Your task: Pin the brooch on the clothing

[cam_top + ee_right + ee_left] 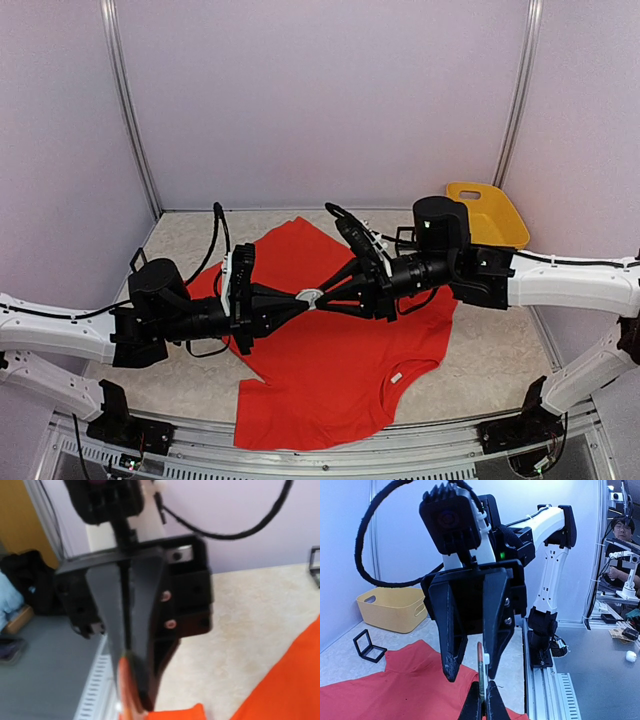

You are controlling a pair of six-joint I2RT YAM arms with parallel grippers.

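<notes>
The red T-shirt (330,370) lies flat on the table, its white label (397,377) towards the front; it also shows in the left wrist view (380,690) and the right wrist view (290,680). My two grippers meet tip to tip above its middle. My left gripper (298,297) (484,702) is shut on the brooch (310,296), a thin disc seen edge-on (481,672). My right gripper (325,298) (472,672) is open, its jaws on either side of the brooch, one finger (496,655) right against it. The right wrist view is blurred.
A yellow basket (487,213) (390,607) stands at the back right. A small open black box (367,647) sits on the table beside the shirt. Metal rails (330,450) run along the table's near edge.
</notes>
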